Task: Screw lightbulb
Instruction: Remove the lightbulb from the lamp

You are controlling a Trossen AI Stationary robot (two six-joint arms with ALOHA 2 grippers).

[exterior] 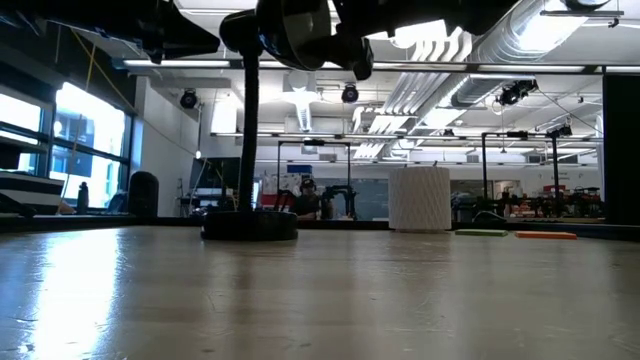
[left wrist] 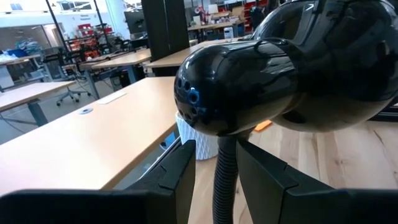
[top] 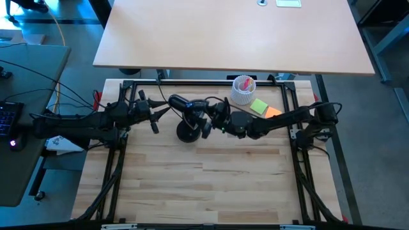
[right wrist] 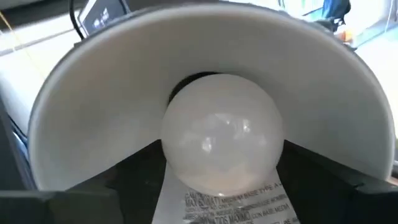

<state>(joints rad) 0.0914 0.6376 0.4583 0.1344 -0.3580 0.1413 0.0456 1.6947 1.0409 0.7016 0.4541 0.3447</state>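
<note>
Black lamp (top: 189,114) stood mid-table from above, the left gripper (top: 155,116) at its neck and the right gripper (top: 211,120) reaching into the shade beside a white ribbed cup (top: 243,91). Down low, only the lamp's base and stem showed clearly. Over on the left wrist, the fingers (left wrist: 180,180) straddled the stem, apparently clamped. On the right wrist, the lightbulb (right wrist: 222,132) sat between the fingers inside the shade, being gripped; seating looked begun, turning likely left. Its printed label was partly readable.
</note>
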